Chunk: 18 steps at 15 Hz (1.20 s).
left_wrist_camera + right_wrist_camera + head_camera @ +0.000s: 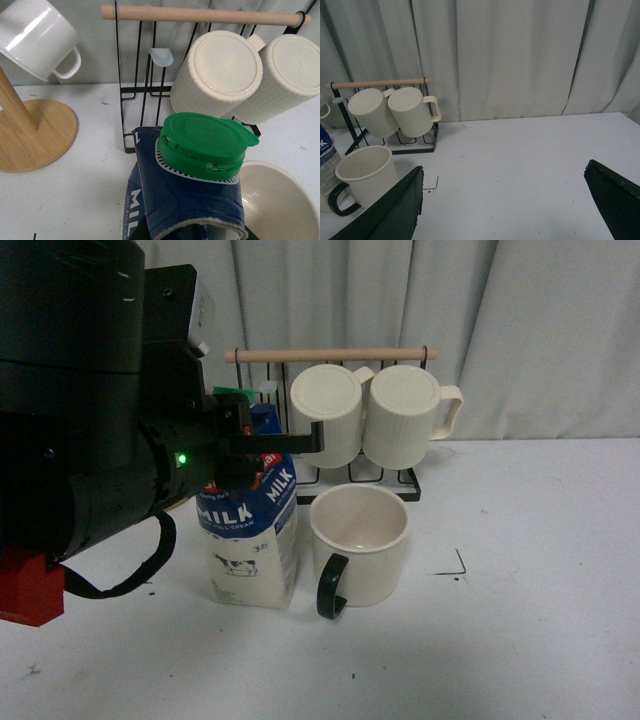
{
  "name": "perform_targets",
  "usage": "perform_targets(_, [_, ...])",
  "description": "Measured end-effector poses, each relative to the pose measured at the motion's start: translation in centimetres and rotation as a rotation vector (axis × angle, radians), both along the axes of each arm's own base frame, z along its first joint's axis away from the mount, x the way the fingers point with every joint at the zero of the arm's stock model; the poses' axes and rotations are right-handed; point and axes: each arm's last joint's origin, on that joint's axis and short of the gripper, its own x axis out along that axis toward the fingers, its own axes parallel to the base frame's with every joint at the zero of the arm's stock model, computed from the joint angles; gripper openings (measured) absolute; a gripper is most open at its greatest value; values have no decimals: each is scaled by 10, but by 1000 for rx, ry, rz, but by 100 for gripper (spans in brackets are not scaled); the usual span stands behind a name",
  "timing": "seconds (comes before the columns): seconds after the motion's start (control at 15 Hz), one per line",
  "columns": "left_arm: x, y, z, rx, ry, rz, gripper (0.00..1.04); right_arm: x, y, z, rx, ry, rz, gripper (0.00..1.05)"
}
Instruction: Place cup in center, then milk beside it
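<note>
The milk (250,540), a carton with a blue top and cream base, stands on the white table just left of the cup (360,540). The cup is a wide cream mug with a dark handle facing front. It stands in the center (425,560), which has a black corner mark at its right. My left gripper (262,440) is shut on the milk's top. In the left wrist view the green cap (205,142) sits close up, with the cup's rim (280,205) beside it. My right gripper (512,200) is open and empty over bare table, to the right of the cup (365,175).
A black wire rack (410,485) with a wooden bar holds two ribbed cream mugs (325,415) right behind the cup and milk. A small white cup (37,37) hangs on a wooden stand (35,135) at the far left. A grey curtain closes the back.
</note>
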Motion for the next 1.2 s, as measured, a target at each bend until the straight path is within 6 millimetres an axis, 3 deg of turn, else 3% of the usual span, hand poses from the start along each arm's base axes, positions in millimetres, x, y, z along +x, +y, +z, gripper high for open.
perform_targets(0.27, [-1, -9, -4, -26, 9, -9, 7, 0, 0, 0, 0, 0, 0, 98])
perform_targets(0.33, [-1, -9, -4, -33, 13, -9, 17, 0, 0, 0, 0, 0, 0, 98])
perform_targets(0.47, [-1, -6, 3, -79, 28, -24, 62, 0, 0, 0, 0, 0, 0, 98])
perform_targets(0.67, [-15, 21, 41, -176, -21, -4, 94, 0, 0, 0, 0, 0, 0, 98])
perform_targets(0.73, [-24, 37, 59, -227, -35, 10, 99, 0, 0, 0, 0, 0, 0, 98])
perform_targets(0.8, [-36, 52, 73, -261, -59, 29, 97, 0, 0, 0, 0, 0, 0, 98])
perform_targets(0.87, [-56, 70, 87, -215, -212, 109, 88, 0, 0, 0, 0, 0, 0, 98])
perform_targets(0.93, [-85, 94, 90, -94, -238, 138, 75, 0, 0, 0, 0, 0, 0, 98])
perform_targets(1.07, [-124, 118, 83, 38, -324, 163, 50, 0, 0, 0, 0, 0, 0, 98])
perform_targets(1.2, [-136, 122, 68, 77, -312, 127, 26, 0, 0, 0, 0, 0, 0, 98])
